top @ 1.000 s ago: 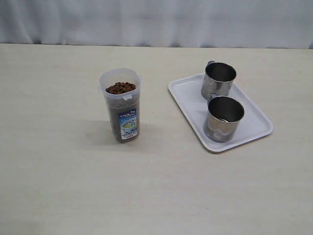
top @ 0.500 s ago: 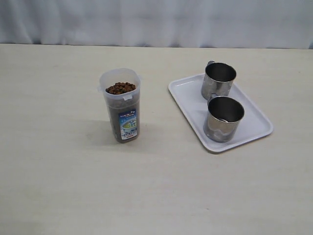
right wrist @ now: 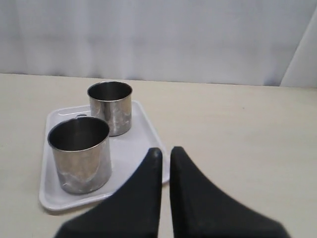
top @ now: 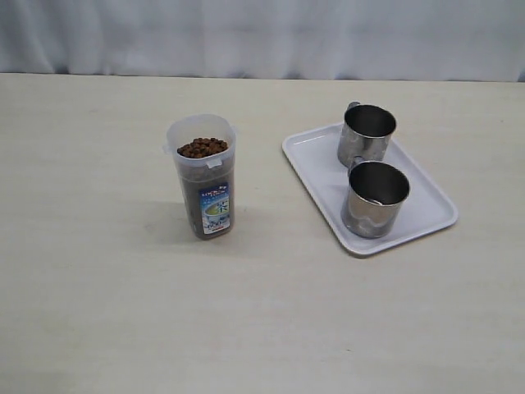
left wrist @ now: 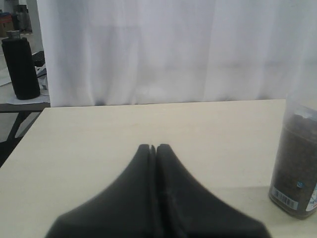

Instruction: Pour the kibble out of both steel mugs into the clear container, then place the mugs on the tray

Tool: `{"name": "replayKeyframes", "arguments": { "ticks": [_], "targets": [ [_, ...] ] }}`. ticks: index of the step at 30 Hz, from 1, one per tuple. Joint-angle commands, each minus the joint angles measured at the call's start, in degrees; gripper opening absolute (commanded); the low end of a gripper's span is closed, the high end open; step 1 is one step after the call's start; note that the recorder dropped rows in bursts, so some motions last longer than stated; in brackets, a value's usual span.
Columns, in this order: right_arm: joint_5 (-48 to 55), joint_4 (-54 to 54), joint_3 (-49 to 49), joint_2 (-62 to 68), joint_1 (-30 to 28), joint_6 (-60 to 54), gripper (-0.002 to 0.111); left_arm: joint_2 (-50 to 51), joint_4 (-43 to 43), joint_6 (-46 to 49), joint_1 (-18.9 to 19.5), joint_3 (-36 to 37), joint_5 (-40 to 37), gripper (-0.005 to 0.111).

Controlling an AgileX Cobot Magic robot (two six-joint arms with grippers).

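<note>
From the exterior view, neither arm shows and nothing has moved over the last second. The clear container (top: 202, 176) stands upright on the worktop (top: 98, 287) with kibble (top: 202, 148) filling it to below its rim. The back steel mug (top: 366, 135) and the front steel mug (top: 375, 199) both stand upright on the white tray (top: 312, 168), close together, though whether they touch is not clear. Judging by this, the pouring and the placing are both done and the arms have pulled clear.

In the left wrist view, the left gripper (left wrist: 152, 148) has its dark fingers (left wrist: 143, 166) pressed tip to tip with nothing between them. The clear container (left wrist: 296, 163) stands off to one side of the fingers, well apart from them, with kibble showing brown through its wall.

In the right wrist view, the right gripper (right wrist: 166, 151) is all but closed, with a thin slit between its fingers (right wrist: 148, 178), and it is empty. The tray (right wrist: 138, 144) lies just ahead of the fingertips. The front steel mug (right wrist: 80, 153) is the nearer one to them and the back steel mug (right wrist: 111, 106) stands beyond it. Both mugs look empty inside, though their dark interiors make that hard to confirm.
</note>
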State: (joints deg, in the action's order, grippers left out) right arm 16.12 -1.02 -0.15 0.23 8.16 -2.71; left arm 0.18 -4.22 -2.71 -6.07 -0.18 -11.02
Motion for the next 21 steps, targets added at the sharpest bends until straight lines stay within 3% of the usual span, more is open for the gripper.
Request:
{"name": "replayKeyframes", "arguments": {
  "ticks": [1,21],
  "targets": [
    [-2.66,-0.28,0.15,-0.23,-3.26,1.55,0.004,-0.18,-0.16,-0.17,-0.31,0.18,0.26,0.0],
    [-6.83,-1.16,0.15,-0.23,-2.64,3.99,0.004,-0.18,0.23,-0.17,-0.31,0.18,0.67,0.0]
  ]
}}
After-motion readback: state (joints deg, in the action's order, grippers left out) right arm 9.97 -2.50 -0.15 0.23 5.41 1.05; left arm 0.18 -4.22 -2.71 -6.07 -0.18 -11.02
